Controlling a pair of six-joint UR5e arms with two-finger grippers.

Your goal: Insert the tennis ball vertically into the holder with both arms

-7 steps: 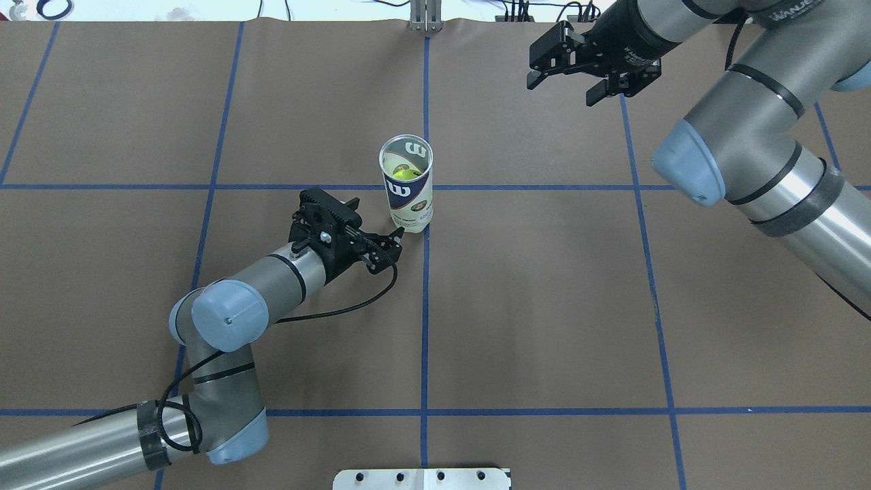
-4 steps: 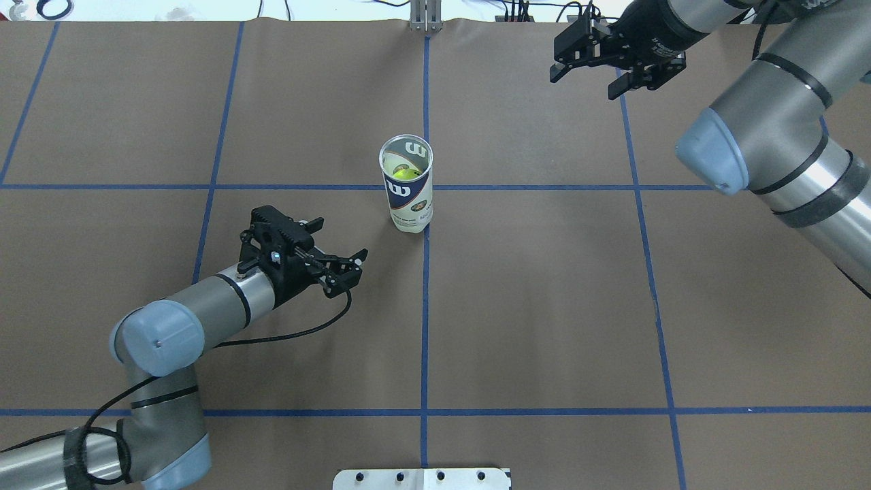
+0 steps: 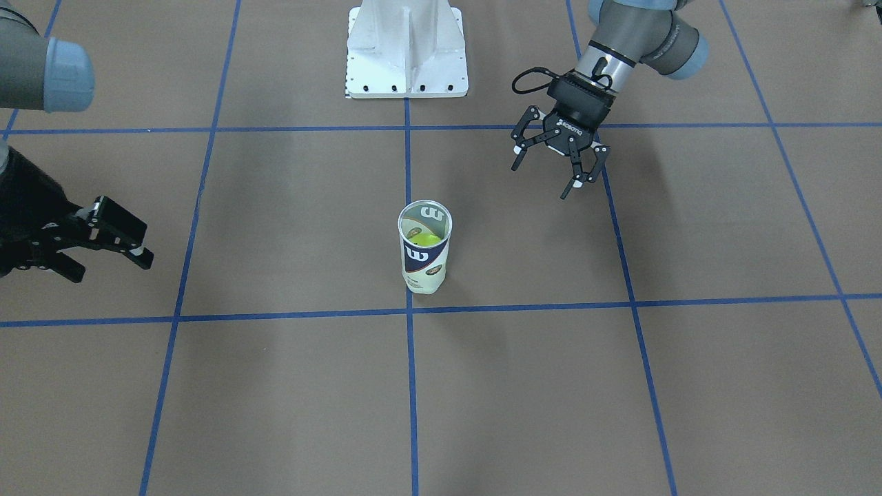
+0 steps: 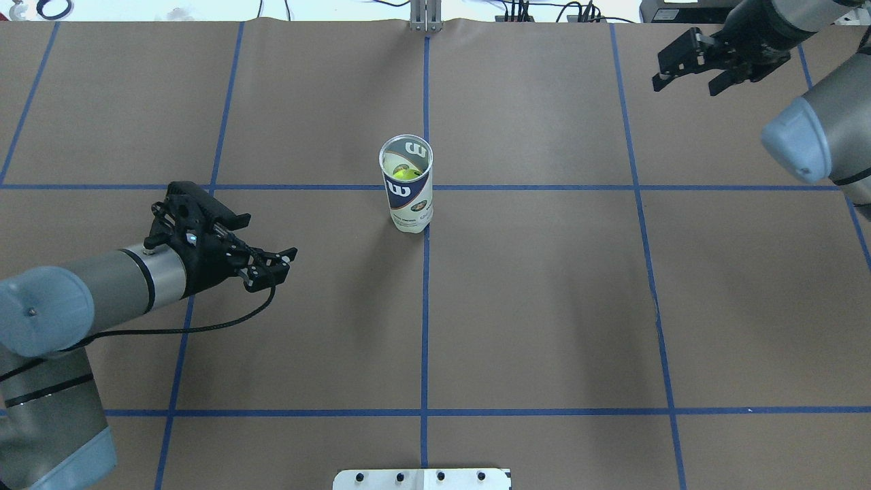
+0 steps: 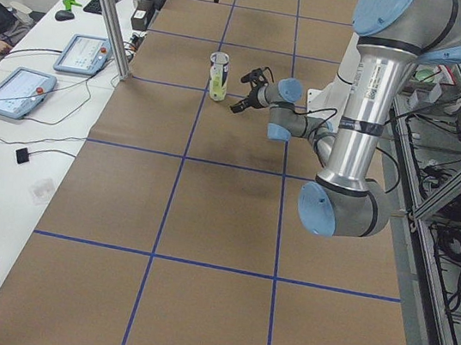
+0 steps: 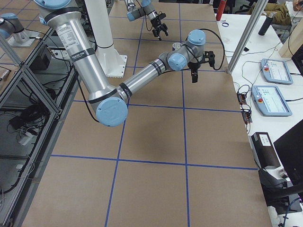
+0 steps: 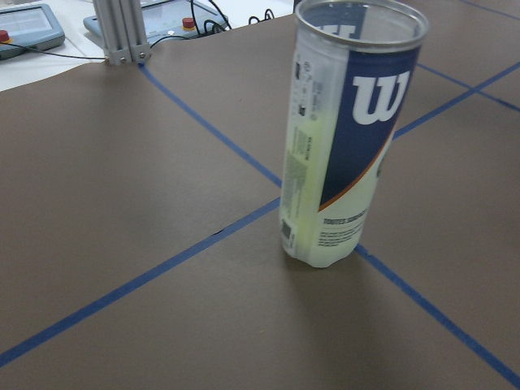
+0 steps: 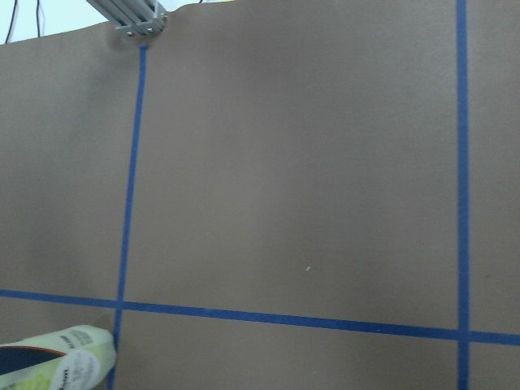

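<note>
Clear plastic under a white and navy label: the holder [image 4: 406, 184]. Stands upright and alone on the brown paper worktop [image 4: 544, 306], mouth open upward, base just beside a crossing of blue tape lines [image 4: 425, 327]. Carries a yellow-green tennis ball [image 4: 407, 174] low inside, visible down through the mouth from overhead and as a green tint behind the wall from the left wrist.

Well apart from the holder, to the robot's left of it and a little nearer the robot: the left hand [image 3: 550, 169], fingers spread, nothing between them, pointed roughly toward the can. Farther off, on the holder's other side and beyond it from the robot: the right hand [image 4: 686, 80], fingers likewise spread and empty.

Reads, on that showing, as insertion done and the clearing-away step in hand, with no ball outside the holder in any view. For the next move: keep both arms wide of the can and avoid any brush against its tall, narrow wall, probably easy to topple.

Around the holder: a white bolted base [image 3: 406, 55] on the robot's side of it, an aluminium post [image 4: 425, 17] straight beyond it at the worktop's far edge, touchscreen pendants [image 5: 17, 91] on a white bench past that edge. No obstacle seen between either hand and the holder.
</note>
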